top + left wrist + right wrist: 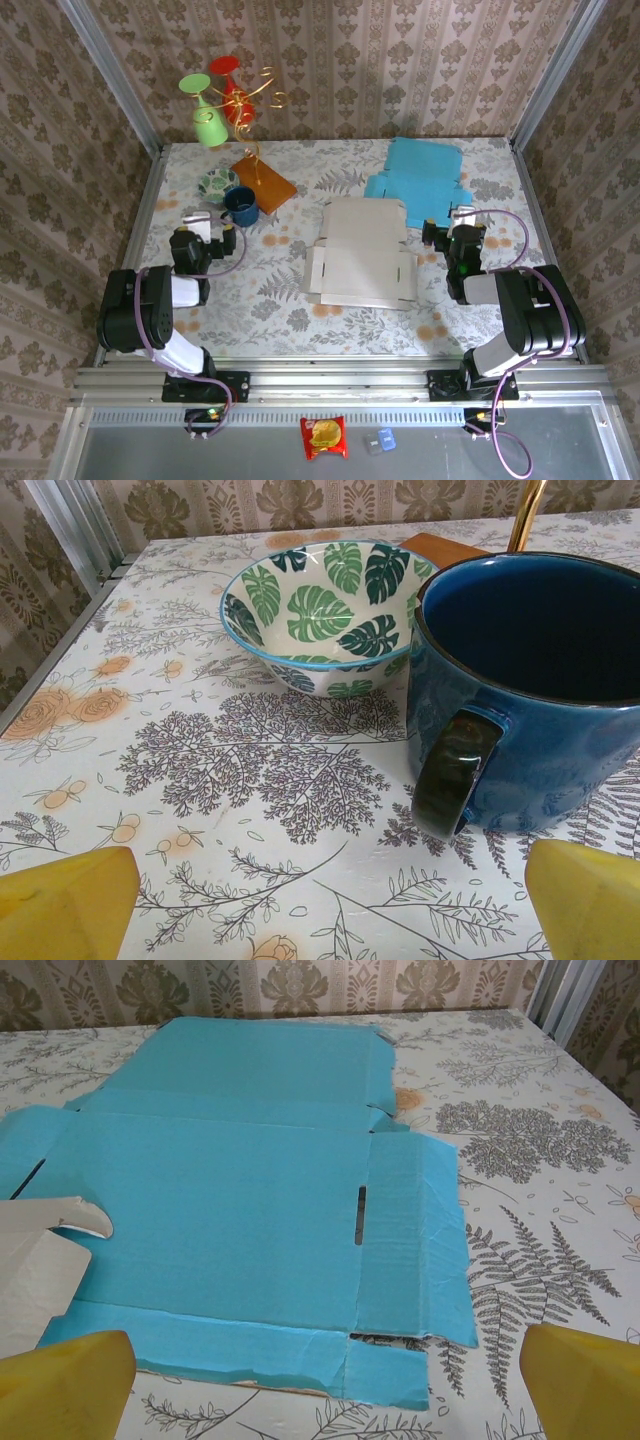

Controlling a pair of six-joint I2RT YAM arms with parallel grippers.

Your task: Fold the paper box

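The beige paper box [362, 252] is laid flat and unfolded at the middle of the worktop [270, 290], between the two arms. One of its corners is seen lying over the near left edge of the blue paper box [250, 1190], which is also spread flat, toward the far right. The right gripper [325, 1385] is held low at the near edge of the blue sheet, its yellow fingers [65, 1380] set wide apart with nothing between them. The left gripper [325, 910] is likewise spread wide and empty, and is pointed at a dark blue mug [530, 680] stood upright just ahead, handle turned toward the gripper. A leaf-patterned bowl [320, 610] is placed just beyond the mug, to its left; whether the two touch cannot be told.
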